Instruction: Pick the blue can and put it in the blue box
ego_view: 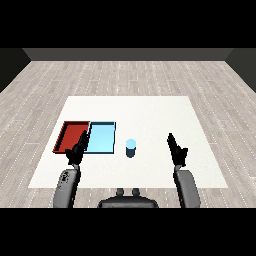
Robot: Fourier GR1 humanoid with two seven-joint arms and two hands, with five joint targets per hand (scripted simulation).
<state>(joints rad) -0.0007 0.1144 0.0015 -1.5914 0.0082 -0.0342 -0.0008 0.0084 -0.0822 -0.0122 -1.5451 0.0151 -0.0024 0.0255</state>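
A small blue can (pixel 131 148) stands upright on the white table, just right of the light blue tray (pixel 102 137). My right hand (pixel 176 149) hovers to the can's right, well apart from it, fingers straight and holding nothing. My left hand (pixel 78 150) is raised over the seam between the two trays at their near edge, fingers relaxed and empty, partly hiding the trays' near corners.
A red tray (pixel 70 134) lies directly left of the light blue tray, touching it. The white table (pixel 150 112) extends far behind and to the right of the trays, with wood floor around it.
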